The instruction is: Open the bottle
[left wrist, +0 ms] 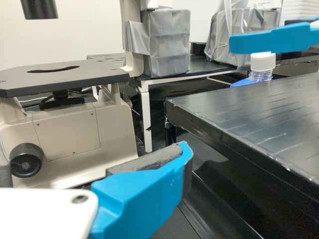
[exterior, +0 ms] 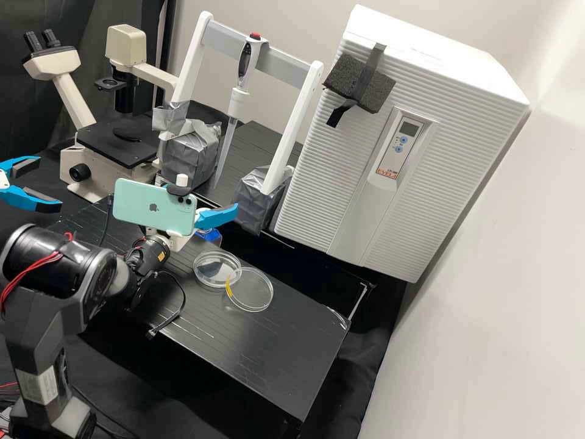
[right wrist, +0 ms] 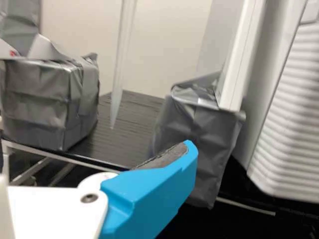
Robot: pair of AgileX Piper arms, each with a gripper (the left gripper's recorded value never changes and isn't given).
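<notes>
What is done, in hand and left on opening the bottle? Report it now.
Done: nothing; the white cap sits on the bottle, upright on the bench. In hand: the right hand is at the bottle, open, both fingers higher than the cap; contact unclear. The left hand is open, off by the microscope. Left: grip and twist the cap off.

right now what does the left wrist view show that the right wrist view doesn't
The left wrist view takes in the microscope and the white-capped bottle. The right wrist view instead takes in the pipette tip and the ribbed white machine. Both share the grey taped blocks at the foot of the white stand.
</notes>
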